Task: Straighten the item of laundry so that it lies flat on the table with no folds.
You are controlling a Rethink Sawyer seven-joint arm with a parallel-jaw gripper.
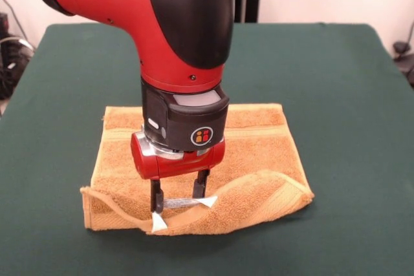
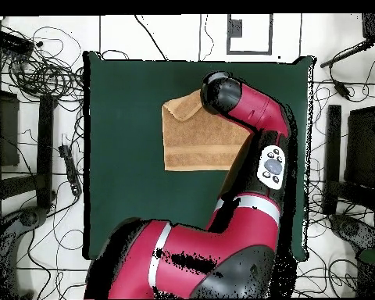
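Overhead, arm hiding end effector (image 1: 178,203), fingers apart, over towel (image 1: 259,134)'s folded 12 o'clock edge on table (image 1: 349,95).

- Scene evenly, brightly lit from above; no harsh glare seen.
- Soft shadow cast on table (image 1: 349,95) just under towel (image 1: 259,127) edge, to the side of and below gripper (image 1: 178,200).
- Faint sheen noted on arm shell above gripper.
- Front view focus acceptable throughout.

towel (image 1: 259,185): rough terry cloth, matt | table (image 1: 349,95): matt felt-like cloth | arm (image 1: 162,17): glossy smooth plastic
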